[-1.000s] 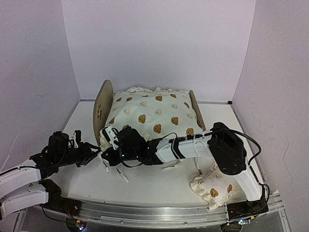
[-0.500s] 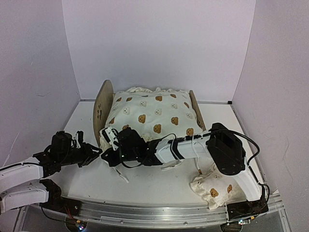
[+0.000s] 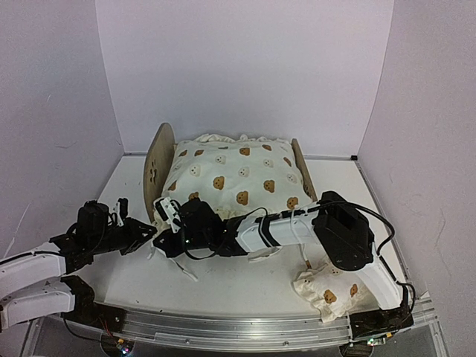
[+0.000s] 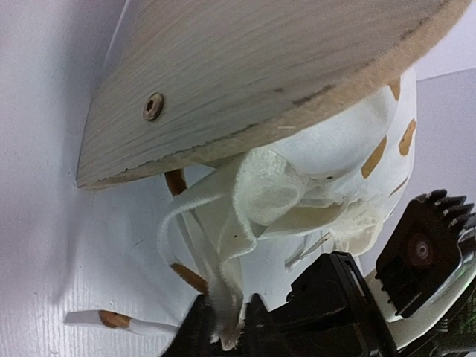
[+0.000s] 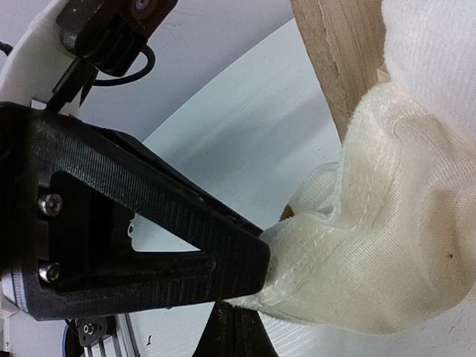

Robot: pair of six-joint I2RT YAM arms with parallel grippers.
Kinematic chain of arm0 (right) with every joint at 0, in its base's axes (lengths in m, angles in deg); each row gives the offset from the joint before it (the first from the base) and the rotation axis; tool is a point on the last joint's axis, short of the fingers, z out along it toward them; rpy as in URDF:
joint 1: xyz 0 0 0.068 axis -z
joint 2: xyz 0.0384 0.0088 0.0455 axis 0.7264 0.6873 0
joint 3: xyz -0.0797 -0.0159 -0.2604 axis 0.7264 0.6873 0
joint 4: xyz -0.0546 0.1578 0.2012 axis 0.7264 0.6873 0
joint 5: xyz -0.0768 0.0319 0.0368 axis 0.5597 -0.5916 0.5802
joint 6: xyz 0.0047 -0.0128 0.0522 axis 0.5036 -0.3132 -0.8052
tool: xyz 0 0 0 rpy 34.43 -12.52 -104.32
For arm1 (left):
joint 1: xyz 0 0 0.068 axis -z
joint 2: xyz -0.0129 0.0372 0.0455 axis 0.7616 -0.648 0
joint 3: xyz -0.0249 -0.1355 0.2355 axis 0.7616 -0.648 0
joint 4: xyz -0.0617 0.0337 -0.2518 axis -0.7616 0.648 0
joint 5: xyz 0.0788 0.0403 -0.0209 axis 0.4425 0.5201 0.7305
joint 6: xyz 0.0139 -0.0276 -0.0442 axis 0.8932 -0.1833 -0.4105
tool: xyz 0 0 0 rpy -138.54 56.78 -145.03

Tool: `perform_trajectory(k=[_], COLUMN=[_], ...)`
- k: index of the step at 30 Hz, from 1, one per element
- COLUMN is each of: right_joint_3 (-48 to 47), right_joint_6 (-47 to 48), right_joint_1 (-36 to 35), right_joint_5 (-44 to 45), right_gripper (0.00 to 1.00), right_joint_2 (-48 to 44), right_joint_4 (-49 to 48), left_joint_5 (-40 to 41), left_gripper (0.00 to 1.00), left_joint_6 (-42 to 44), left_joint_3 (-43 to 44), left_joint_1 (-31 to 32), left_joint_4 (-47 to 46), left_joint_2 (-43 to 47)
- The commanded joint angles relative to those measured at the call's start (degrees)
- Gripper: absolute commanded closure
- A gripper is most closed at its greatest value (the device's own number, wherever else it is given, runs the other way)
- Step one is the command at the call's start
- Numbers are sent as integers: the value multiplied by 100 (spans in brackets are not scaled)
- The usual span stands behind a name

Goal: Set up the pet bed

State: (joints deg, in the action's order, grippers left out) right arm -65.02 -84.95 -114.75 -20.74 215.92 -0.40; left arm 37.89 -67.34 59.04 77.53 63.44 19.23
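Left pincer [image 3: 152, 239] has closed onto the cushion [image 3: 239, 175] corner.

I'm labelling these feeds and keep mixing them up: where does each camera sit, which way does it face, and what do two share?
Top external: high behind the bases, facing down over the table; both arms show.
Left wrist: on the left gripper, facing up at the pet bed and cushion; its fingers show.
Right wrist: on the right gripper, facing the cushion corner it pinches; its fingers show.
Shared: both wrist views show the bed's wood and the cushion's ruffle.
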Motion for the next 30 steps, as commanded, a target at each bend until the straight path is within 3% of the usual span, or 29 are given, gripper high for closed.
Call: perform_trajectory(k=[1, 7, 10, 20, 27, 30], right_joint_3=[-267, -377, -460, -339, 499, 731], right_joint_6=[-27, 4, -3, -21, 140, 190], right_joint_1=[-31, -31, -32, -31, -31, -31], right_joint_5=[-49, -34, -210, -363, 105, 135], right_gripper=[97, 97, 97, 95, 56, 49], right_joint_2=[36, 74, 155, 114, -417, -472], right_joint_4=[-320, -328, -396, -480, -122, -118], left_joint_5=[-43, 175, 100, 214, 403, 430], left_gripper=[65, 58, 61, 100, 100, 100], left_joint_6=[172, 183, 156, 386, 412, 416], left_joint_3=[48, 4, -34, -52, 39, 53], left_joint_1=[-24, -24, -24, -24, -21, -24], left_joint_4=[-7, 469, 231, 255, 548, 664], left_joint_2=[6, 302, 259, 156, 549, 741])
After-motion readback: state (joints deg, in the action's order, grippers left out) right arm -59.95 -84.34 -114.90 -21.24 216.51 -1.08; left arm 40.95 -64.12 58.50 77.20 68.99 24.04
